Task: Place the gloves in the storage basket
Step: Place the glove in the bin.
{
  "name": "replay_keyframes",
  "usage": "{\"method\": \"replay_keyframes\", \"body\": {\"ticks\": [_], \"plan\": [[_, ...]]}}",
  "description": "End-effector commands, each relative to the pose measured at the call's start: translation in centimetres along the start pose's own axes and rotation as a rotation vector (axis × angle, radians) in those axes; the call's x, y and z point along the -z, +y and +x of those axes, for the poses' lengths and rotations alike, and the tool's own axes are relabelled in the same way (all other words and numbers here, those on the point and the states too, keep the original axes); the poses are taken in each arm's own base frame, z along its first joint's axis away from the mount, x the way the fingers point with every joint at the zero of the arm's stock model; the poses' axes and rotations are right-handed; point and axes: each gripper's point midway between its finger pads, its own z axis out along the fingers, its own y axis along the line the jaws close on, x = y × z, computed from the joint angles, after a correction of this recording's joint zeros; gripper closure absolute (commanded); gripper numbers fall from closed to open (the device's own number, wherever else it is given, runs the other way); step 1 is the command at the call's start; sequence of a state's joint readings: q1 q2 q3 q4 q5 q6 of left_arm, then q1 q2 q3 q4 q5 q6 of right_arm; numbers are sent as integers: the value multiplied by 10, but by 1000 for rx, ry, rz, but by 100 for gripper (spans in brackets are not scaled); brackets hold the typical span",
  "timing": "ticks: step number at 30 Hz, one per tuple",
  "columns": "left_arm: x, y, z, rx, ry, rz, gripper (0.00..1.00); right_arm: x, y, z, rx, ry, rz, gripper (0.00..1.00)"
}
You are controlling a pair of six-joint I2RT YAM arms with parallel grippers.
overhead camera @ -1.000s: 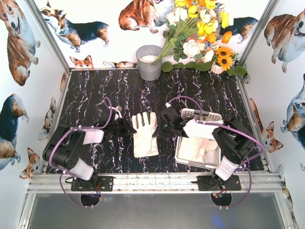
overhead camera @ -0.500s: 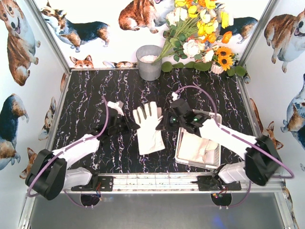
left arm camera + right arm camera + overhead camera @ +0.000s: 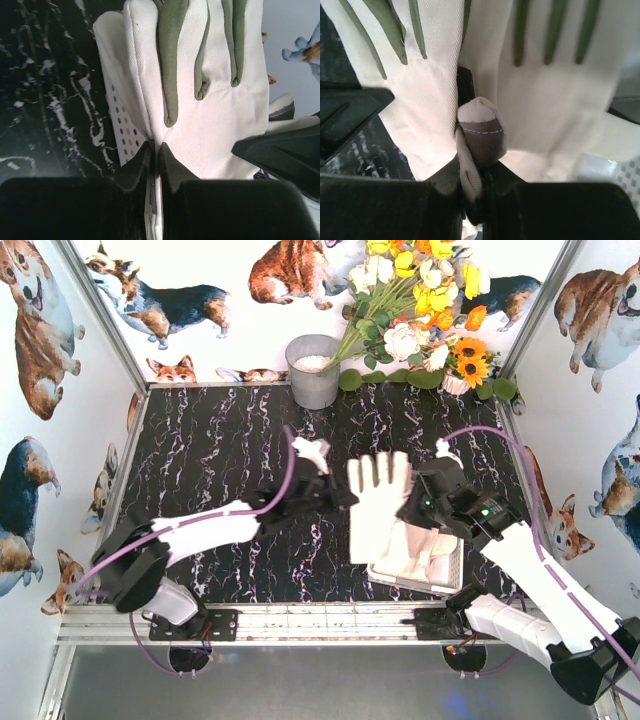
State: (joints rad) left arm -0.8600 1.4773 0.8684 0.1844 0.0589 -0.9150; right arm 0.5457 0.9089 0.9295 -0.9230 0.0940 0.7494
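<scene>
Stretching between the two grippers, a cream-white fabric work glove [image 3: 377, 502] is held over the left edge of the white perforated plastic storage basket [image 3: 458, 568]. Its fingers point toward the far side of the black marbled tabletop [image 3: 210, 440]. Its right part overlaps the basket, where more pale gloves [image 3: 420, 558] lie.

The left gripper [image 3: 342, 496] is clamped narrow on the glove's left edge and the right gripper [image 3: 410, 510] on its right edge, facing each other across the palm.

The left wrist view shows the olive-green strips [image 3: 169, 60] running between the glove's fingers. It also shows the jaws pressed together on a thin fold of cloth, with the basket's dotted wall just behind.

The right wrist view shows the glove's thumb tip [image 3: 480, 131], capped with a grey-brown patch and a dashed seam. It is bunched right at that gripper's closed jaws, and the other gripper's dark body is at the left.

Farther back stand a grey metal bucket [image 3: 313, 370] and a bouquet of yellow, white and orange flowers [image 3: 420, 310], against corgi-printed walls [image 3: 60, 390].
</scene>
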Motion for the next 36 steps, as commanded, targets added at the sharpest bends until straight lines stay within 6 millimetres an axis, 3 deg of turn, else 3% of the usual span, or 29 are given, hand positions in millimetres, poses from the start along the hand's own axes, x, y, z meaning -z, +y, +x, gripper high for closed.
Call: {"method": "replay_keyframes", "body": {"ticks": [1,8,15,25,36], "plan": [[-31,13,-4,-21,-35,-96,100,16,-73,9,19,-9,305,100],[-67,4,13,-77,30,-106,100,8,-102,18,-55,-34,409,100],[-87,6,36,-105,98,-112,100,2,-117,24,-123,-67,457,100],[-104,19,54,-146,137,-177,100,-9,-140,44,-243,-73,544,100],[-106,52,45,-188,101,-356,100,-33,-139,44,-224,-78,523,100]]}}
